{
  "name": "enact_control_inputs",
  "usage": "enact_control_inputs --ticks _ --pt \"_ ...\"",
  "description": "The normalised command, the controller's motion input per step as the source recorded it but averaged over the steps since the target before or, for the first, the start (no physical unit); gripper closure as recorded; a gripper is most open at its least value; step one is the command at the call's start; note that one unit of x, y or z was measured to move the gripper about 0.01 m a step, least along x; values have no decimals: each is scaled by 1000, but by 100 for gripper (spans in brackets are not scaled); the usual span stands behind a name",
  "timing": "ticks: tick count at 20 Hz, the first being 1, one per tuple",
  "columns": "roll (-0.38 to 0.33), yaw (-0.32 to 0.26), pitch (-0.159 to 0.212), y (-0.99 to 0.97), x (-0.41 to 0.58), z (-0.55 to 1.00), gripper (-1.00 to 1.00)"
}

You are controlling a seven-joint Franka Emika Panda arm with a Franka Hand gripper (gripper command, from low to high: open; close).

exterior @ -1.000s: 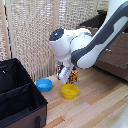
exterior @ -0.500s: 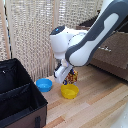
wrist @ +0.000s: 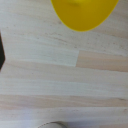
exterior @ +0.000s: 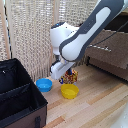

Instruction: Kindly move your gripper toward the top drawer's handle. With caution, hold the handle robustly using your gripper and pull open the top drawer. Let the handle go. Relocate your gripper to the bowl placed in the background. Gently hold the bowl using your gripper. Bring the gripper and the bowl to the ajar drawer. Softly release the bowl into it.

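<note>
Lowered and swung a little toward the exterior view's left since the earlier frames, the arm now hangs its gripper (exterior: 64, 75) well above the wood floor (exterior: 95, 105), between the blue bowl (exterior: 44, 85) and the yellow bowl (exterior: 69, 91). Whether its fingers are spread or closed I cannot tell. A black box (exterior: 17, 95) stands beside the blue bowl. A brown couch sits behind.

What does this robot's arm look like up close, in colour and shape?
The arm is bulky and rounded, with glossy white shells and a wide dark grey band running along its length. It bends at a fat white joint. Its gripper is a white boxy block; the fingers are too blurred to describe.
</note>
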Motion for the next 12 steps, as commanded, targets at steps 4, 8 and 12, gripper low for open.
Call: enact_control_inputs --ticks 4,8,12 --pt "124 -183 71 173 543 377 -100" --pt "105 -159 54 181 618 356 -100" --pt "61 -145 21 145 650 284 -100"
